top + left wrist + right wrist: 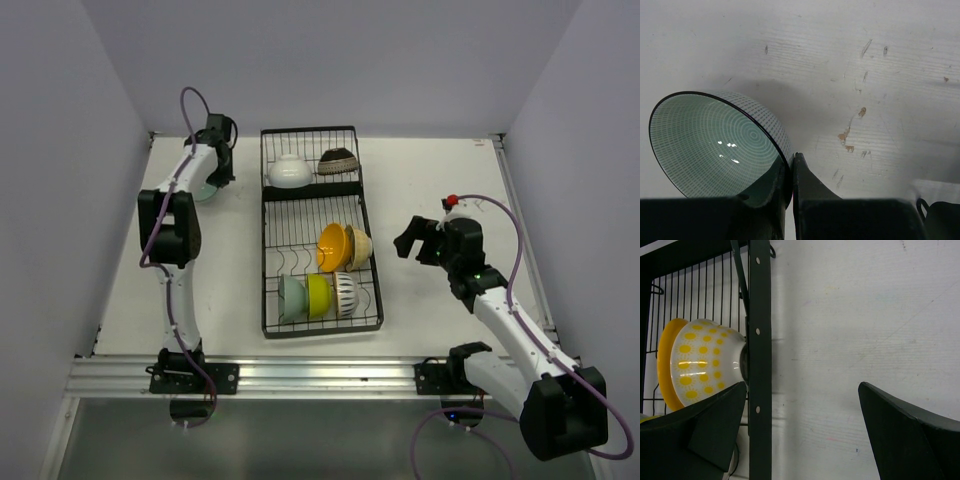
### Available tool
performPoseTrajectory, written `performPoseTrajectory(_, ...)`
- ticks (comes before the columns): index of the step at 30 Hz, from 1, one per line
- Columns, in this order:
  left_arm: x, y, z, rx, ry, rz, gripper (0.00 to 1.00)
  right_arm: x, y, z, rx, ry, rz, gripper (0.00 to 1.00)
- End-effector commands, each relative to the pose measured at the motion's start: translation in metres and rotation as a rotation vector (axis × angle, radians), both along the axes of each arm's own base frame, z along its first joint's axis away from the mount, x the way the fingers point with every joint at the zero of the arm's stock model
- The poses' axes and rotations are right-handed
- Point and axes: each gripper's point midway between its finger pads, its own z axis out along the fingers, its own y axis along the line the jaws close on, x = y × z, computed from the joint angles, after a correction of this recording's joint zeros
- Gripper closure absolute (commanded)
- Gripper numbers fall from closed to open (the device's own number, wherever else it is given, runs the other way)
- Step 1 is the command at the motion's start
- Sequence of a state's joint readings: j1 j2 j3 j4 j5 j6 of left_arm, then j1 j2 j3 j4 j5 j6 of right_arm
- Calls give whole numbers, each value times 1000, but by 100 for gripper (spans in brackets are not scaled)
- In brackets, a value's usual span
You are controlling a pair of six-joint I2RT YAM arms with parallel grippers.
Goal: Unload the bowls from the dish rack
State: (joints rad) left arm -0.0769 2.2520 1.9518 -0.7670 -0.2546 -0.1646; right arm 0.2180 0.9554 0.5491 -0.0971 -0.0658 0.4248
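The black wire dish rack (272, 225) lies in the middle of the table. Its small far section holds a white bowl (289, 170) and a dark brown patterned bowl (338, 160). In the larger section stand an orange bowl (329, 247), a cream bowl (359, 246), a pale green bowl (291, 298), a yellow-green bowl (318, 295) and a black-striped white bowl (345, 293). Left of the rack, my left gripper (212, 175) (792, 161) is shut on the rim of another pale green bowl (715, 145) (207, 191), tilted low over the table. My right gripper (408, 238) (802, 390) stands open, empty over the table to the right of the rack.
White walls close in the table on the left, far and right sides. A metal rail (320, 375) with both arm bases runs along the near edge. The tabletop (855, 135) right of the held bowl shows brown chips and scratches.
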Motion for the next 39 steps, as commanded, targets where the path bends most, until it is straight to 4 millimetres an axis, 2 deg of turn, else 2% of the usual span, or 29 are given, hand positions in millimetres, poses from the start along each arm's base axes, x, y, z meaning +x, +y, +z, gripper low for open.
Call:
performPoseTrajectory(1,8,10,5,17,-35,21,92,8,-1,12,-16,-42,-8,2)
performPoseTrajectory(6,4,11,-6,21,-10,19,91,8,-1,12,-18,-40,-8,2)
performPoseTrajectory(9,3,11,-6,22,-14,21,91,8,-1,12,-17,-41,-8,1)
performPoseTrajectory(11,2,12,-7,20,-11,23,84,8,-1,11,-20,-40,-7,1)
performPoseTrajectory(14,3,10,-4,10,-22,17,69,8,-1,12,-17,-41,-8,2)
performPoseTrajectory(15,4,9,-4,4,-25,15,62,8,-1,12,-18,-41,-7,1)
performPoseTrajectory(18,4,7,-1,-4,-28,12,52,8,-1,13,-17,-44,-9,1)
performPoseTrajectory(22,3,7,12,-10,-52,11,45,7,-2,11,-20,-42,-10,1)
performPoseTrajectory(29,5,6,63,-21,-162,14,38,7,0,10,-16,-36,-6,2)
performPoseTrajectory(32,2,12,94,-2,-222,28,37,7,0,9,-18,-32,-4,1)
performPoseTrajectory(35,-6,18,118,28,-248,39,36,7,0,7,-17,-27,-4,1)
performPoseTrajectory(36,-12,17,140,18,-294,41,36,7,0,6,-16,-22,-2,2)
performPoseTrajectory(37,-15,11,148,-18,-315,23,36,7,0,6,-17,-22,-3,2)
performPoseTrajectory(38,-23,7,145,-42,-309,12,36,8,0,6,-18,-21,-3,1)
performPoseTrajectory(39,-31,3,169,-68,-372,3,35,8,0,6,-17,-19,-4,1)
